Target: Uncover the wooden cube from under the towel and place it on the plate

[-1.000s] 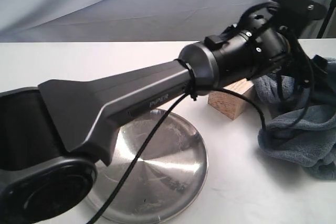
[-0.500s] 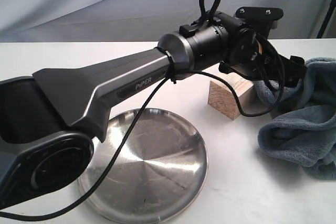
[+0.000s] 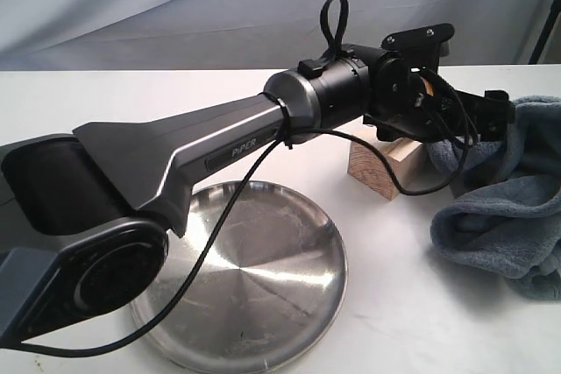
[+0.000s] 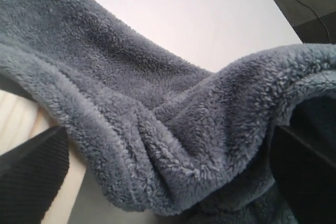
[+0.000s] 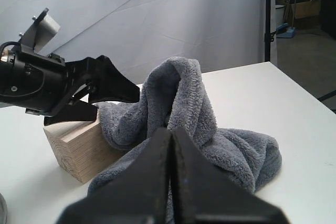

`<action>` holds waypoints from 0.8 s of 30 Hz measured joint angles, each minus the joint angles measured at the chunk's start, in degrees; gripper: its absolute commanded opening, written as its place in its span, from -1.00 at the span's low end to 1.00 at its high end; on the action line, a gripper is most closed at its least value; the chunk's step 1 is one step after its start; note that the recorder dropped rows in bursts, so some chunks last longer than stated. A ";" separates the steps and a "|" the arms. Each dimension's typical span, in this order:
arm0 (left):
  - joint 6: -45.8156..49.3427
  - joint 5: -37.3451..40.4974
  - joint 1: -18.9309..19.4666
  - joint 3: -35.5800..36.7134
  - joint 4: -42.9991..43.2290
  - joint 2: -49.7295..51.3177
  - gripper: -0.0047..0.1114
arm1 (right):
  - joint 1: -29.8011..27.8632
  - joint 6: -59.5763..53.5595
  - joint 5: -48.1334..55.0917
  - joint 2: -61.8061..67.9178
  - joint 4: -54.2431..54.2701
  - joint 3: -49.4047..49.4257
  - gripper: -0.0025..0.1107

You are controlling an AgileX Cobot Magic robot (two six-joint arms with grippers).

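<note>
At the left hand (image 5: 118, 102), fingers (image 5: 113, 83) spread wide and gripping nothing: a thick fold of the towel (image 3: 500, 216) lying between them in the left wrist view, loose rather than pinched. Poised just above the wooden cube (image 3: 381, 168), at the edge where cloth meets wood. At the right hand (image 5: 170, 132), pads pressed flat together with nothing between them, facing the towel heap, the cube partly behind it. Just beneath the left hand, the wooden cube bare on most of its faces, end grain toward the exterior camera, standing on the white worktop (image 3: 394, 321) with a flap of the towel lapping against one side. Beyond that, the towel bunched into a blue-grey heap on the right of the worktop, one ridge raised high. Nearer the exterior camera and left of the cube, the plate (image 3: 254, 278): round, steel, scuffed, lying flat, apart from the cube, crossed overhead by the left arm (image 3: 202, 155) and its black cable (image 3: 219, 234). Cube on the worktop, not on the plate.
</note>
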 measured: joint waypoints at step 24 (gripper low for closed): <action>1.11 -2.15 0.00 0.00 -8.08 1.49 -0.08 | 0.00 0.00 0.00 0.00 0.00 0.00 -0.96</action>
